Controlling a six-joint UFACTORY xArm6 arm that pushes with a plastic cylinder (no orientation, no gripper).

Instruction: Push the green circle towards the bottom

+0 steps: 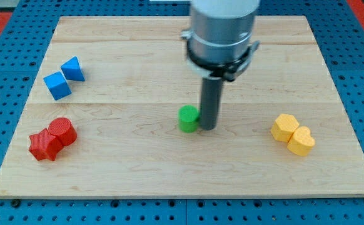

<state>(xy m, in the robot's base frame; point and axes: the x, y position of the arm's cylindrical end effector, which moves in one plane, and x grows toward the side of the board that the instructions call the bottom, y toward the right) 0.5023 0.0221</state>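
Observation:
The green circle (187,119) is a small green cylinder near the middle of the wooden board (182,169). My tip (207,127) is at the lower end of the dark rod, right beside the green circle on its right, touching it or nearly so. The rod hangs from the grey arm body at the view's top centre.
A blue cube (57,85) and a blue triangle (74,68) lie at the view's left top. A red star (44,145) and a red cylinder (62,130) touch at the left bottom. A yellow hexagon (285,127) and a yellow heart (301,142) sit at the right.

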